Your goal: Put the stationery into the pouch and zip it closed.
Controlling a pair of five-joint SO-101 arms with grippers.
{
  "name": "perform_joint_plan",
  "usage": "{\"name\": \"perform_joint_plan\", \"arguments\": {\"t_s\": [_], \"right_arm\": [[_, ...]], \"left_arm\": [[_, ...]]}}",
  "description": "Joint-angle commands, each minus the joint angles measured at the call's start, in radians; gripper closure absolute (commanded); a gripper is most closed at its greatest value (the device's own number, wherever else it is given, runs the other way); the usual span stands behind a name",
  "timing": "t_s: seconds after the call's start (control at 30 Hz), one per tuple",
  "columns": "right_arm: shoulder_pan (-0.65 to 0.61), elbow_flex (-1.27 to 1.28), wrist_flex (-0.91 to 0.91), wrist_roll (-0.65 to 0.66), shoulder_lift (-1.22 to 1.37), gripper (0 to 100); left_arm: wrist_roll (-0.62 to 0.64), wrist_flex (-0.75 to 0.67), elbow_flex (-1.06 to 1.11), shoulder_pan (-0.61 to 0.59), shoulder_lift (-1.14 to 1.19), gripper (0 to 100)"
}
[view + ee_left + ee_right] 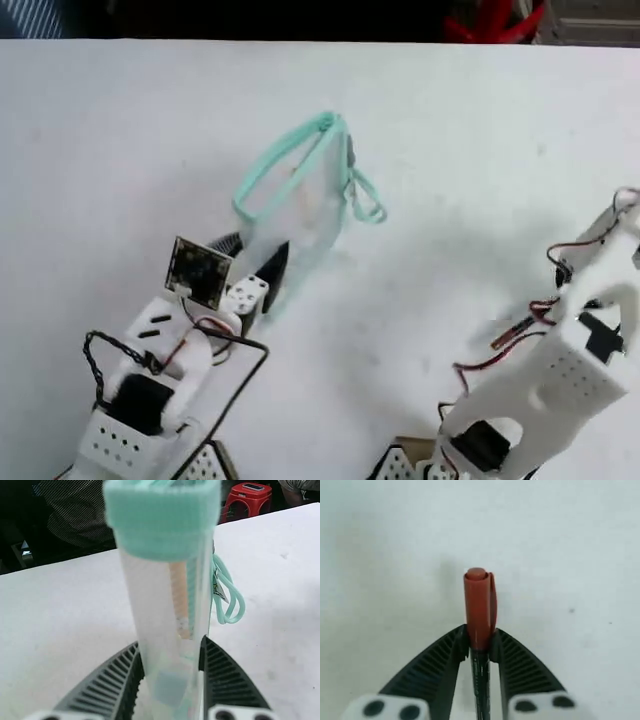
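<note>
The clear pouch [300, 210] with mint-green trim stands on edge at the table's middle, its mouth open toward the far side. My left gripper [268, 275] is shut on the pouch's near end. In the left wrist view the pouch [165, 605] rises between the fingers [225, 680], with a tan pencil-like stick [181, 605] and a small pale block [170, 687] inside. A mint cord loop [227, 600] hangs from its side. My right gripper [480, 642] is shut on a red-capped pen [479, 610], cap pointing away over bare table. The right arm [560, 380] sits at the near right.
The white table [120, 150] has open room to the left, right and far side of the pouch. A red stool [490, 20] stands beyond the far edge. Loose red and black wires [500, 345] hang by the right arm.
</note>
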Motion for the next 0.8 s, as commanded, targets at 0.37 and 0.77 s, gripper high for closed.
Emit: {"name": "perform_joint_plan", "arguments": {"t_s": [0.37, 0.77], "right_arm": [[-0.205, -0.041, 0.11, 0.018, -0.576, 97.8], [-0.533, -0.048, 0.036, 0.261, -0.785, 98.0]], "left_arm": [[0.008, -0.023, -0.021, 0.008, -0.013, 83], [0.008, -0.023, -0.021, 0.01, -0.013, 83]]}}
